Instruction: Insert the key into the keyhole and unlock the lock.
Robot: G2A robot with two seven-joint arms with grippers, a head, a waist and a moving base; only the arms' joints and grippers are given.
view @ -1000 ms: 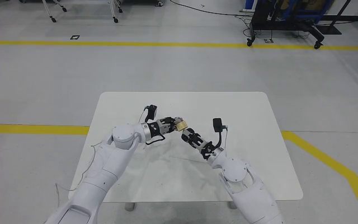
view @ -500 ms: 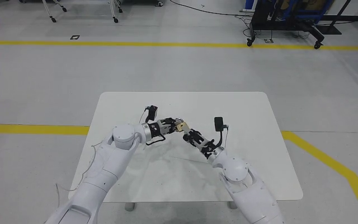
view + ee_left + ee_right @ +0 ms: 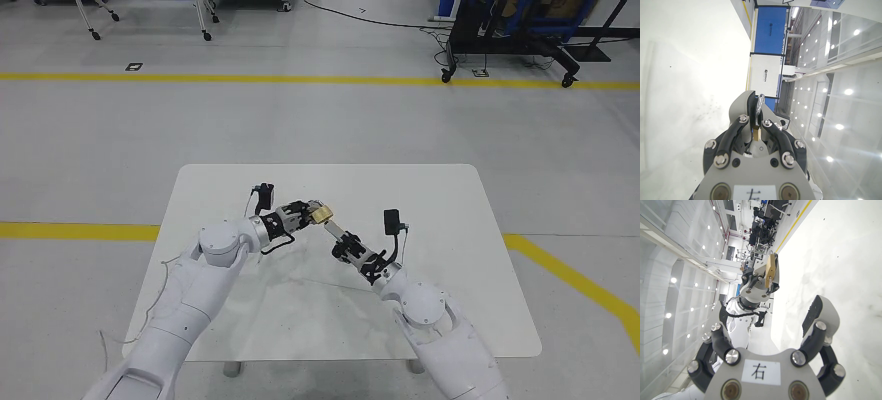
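While left hand (image 3: 305, 215) clamps boxy brass lock (image 3: 770, 268), key (image 3: 770, 283) inserted, right hand (image 3: 770, 307) gapes empty.

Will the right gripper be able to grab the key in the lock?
Probably yes. The right gripper is open and faces the key, which sticks out of the lock in the left gripper, with nothing between.
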